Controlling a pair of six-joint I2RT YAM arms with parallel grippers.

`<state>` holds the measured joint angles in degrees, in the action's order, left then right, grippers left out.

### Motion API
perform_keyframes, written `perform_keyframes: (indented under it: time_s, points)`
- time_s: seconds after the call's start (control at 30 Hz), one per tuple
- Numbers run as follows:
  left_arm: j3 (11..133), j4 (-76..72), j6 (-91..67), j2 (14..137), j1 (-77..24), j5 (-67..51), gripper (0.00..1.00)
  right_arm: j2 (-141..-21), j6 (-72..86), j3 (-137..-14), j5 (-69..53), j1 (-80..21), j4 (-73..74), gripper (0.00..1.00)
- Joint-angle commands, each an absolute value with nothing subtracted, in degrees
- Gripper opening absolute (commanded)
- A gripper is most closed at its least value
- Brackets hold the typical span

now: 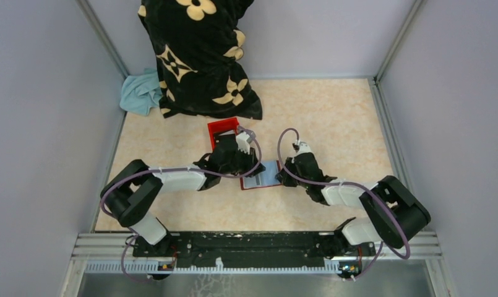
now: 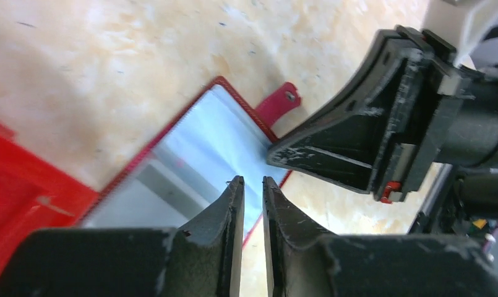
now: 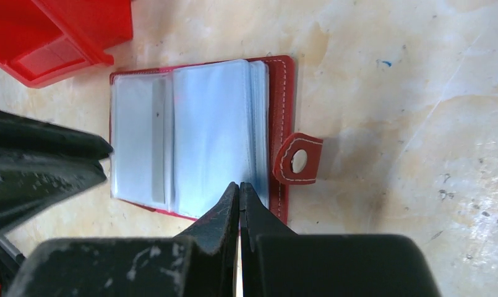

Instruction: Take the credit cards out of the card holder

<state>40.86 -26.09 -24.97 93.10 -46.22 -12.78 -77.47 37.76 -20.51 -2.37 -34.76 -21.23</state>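
The card holder (image 1: 262,176) lies open on the table between both grippers, its dark red rim (image 3: 282,93) and clasp tab (image 3: 299,159) showing. Pale blue-grey credit cards (image 3: 209,136) sit in its clear sleeves, one with a grey stripe (image 3: 158,142). My right gripper (image 3: 239,185) is shut, and its tips rest on the sleeves near the holder's right edge. My left gripper (image 2: 249,180) hovers over the holder's (image 2: 197,148) far edge with a narrow gap between its jaws and nothing in them. The right gripper's fingers (image 2: 333,154) show close opposite it.
A bright red plastic open box (image 1: 224,131) stands just behind the left gripper, and also shows in the right wrist view (image 3: 60,31). A black flower-patterned cushion (image 1: 197,55) and a light blue cloth (image 1: 141,93) lie at the back left. Grey walls enclose the table.
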Motion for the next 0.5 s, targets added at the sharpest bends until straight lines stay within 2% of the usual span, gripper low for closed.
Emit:
perform_keyframes:
  time_s: [0.0, 0.1, 0.2, 0.23, 0.37, 0.47]
  points:
    - [42.47, -20.98, -23.9, 92.54, -43.69, -6.56, 0.23, -77.21, 37.91, -20.16, -1.87, -33.02, -22.38, 0.0]
    - [43.74, -18.1, -23.72, 93.33, -43.25, -4.92, 0.19, -75.84, 37.12, -20.73, -2.33, -32.4, -21.47, 0.0]
    - [44.94, -15.87, -23.44, 94.11, -43.24, -3.5, 0.02, -74.01, 36.49, -21.3, -3.2, -32.34, -20.89, 0.0]
    - [44.96, -15.78, -23.38, 94.21, -43.24, -3.25, 0.0, -73.32, 36.12, -21.56, -3.74, -32.34, -20.95, 0.0]
    - [44.76, -15.74, -23.29, 94.14, -43.24, -2.45, 0.0, -70.74, 33.43, -22.19, -6.01, -32.33, -21.11, 0.0]
    - [44.09, -16.32, -23.57, 93.29, -43.24, -1.48, 0.0, -69.97, 30.4, -24.14, -6.12, -33.84, -19.66, 0.09]
